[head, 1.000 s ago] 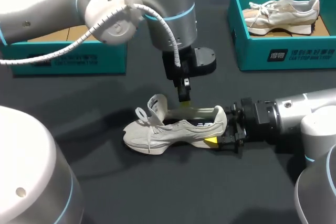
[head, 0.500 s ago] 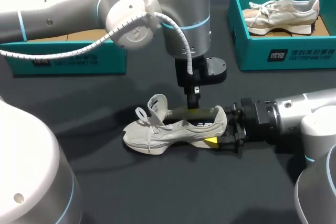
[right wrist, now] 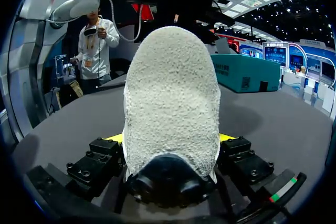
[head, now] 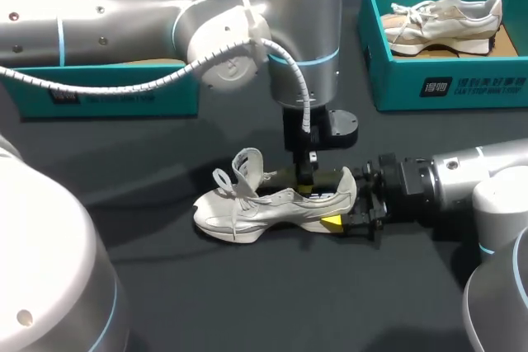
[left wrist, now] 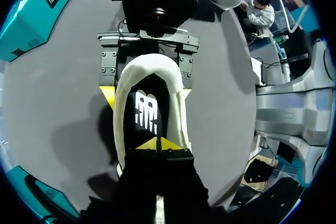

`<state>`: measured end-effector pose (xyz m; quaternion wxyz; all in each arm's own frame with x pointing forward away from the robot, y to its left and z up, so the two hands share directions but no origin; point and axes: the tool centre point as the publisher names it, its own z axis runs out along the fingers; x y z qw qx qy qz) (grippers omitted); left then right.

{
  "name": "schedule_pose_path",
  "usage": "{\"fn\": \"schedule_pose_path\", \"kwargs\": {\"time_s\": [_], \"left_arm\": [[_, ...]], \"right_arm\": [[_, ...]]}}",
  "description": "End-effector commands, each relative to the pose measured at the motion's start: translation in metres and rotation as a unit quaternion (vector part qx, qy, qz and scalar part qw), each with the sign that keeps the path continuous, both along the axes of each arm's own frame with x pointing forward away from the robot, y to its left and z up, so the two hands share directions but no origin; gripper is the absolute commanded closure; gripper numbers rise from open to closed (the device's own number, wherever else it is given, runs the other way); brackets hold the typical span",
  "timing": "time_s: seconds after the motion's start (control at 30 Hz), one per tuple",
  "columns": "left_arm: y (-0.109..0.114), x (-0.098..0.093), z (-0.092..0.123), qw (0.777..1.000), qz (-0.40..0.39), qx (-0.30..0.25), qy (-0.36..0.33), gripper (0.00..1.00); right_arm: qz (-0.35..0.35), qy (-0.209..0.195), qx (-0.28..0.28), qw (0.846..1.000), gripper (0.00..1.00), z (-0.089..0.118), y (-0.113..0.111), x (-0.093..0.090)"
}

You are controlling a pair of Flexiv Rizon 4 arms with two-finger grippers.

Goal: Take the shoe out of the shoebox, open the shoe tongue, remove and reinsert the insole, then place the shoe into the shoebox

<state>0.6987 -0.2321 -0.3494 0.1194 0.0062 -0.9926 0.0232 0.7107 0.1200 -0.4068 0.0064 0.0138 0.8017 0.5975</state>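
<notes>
Here, from overhead, the left hand (head: pixel 307 180) is moving down into the shoe (head: pixel 256 204) on the worktop (head: pixel 247 286) while the right hand (head: pixel 350 205) is clamping its heel; a shoebox (head: pixel 450 88) beyond the right hand is holding a second shoe (head: pixel 445 21). From the left wrist, the left hand's tips are together above the black insole (left wrist: pixel 149 114), so I judge the insole step to be in hand, calling next for a firm pinch and lift. The right wrist is showing that heel gripped from both sides.

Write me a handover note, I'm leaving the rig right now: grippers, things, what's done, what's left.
Left gripper: shut, tips at the shoe's opening, above the insole.
Right gripper: shut on the shoe's heel.
Shoe stands on the table, tongue up.
A second shoe lies in the box.
Done: take-out, tongue.
Left: pull the insole, refit it, box the shoe.
</notes>
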Motion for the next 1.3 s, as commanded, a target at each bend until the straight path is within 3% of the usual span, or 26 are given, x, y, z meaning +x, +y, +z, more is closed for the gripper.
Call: {"fn": "schedule_pose_path", "kwargs": {"time_s": [0.03, 0.6, 0.63, 0.67, 0.73, 1.0, 1.2, 1.3], "left_arm": [[0.0, 0.0, -0.01, 1.0, -0.002, 0.008, 0.007, 1.0], [0.016, -0.017, -0.028, 1.0, -0.016, 0.015, -0.006, 1.0], [0.016, -0.018, -0.029, 1.0, -0.016, 0.015, -0.011, 0.99], [0.016, -0.018, -0.03, 1.0, -0.016, 0.014, -0.017, 0.87], [0.015, -0.019, -0.032, 1.0, -0.017, 0.014, -0.021, 0.79], [0.009, -0.019, -0.042, 0.997, -0.025, 0.004, -0.067, 0.73], [0.002, -0.013, -0.058, 0.992, -0.027, 0.004, -0.121, 0.76], [0.002, -0.005, -0.066, 0.989, -0.015, 0.01, -0.149, 0.82]], "right_arm": [[0.0, 0.0, -0.002, 1.0, 1.0, 0.001, 0.0, 0.0], [0.0, 0.0, -0.002, 1.0, 1.0, 0.001, 0.0, 0.0], [0.0, 0.0, -0.002, 1.0, 1.0, 0.001, 0.0, 0.0], [0.0, 0.0, -0.002, 1.0, 1.0, 0.001, 0.0, 0.0], [0.0, 0.0, -0.002, 1.0, 1.0, 0.001, 0.0, 0.0], [0.0, 0.0, -0.002, 1.0, 1.0, 0.001, 0.0, 0.0], [0.0, 0.0, -0.002, 1.0, 1.0, 0.001, 0.0, 0.0], [0.0, 0.0, -0.002, 1.0, 1.0, 0.001, 0.0, 0.0]]}}
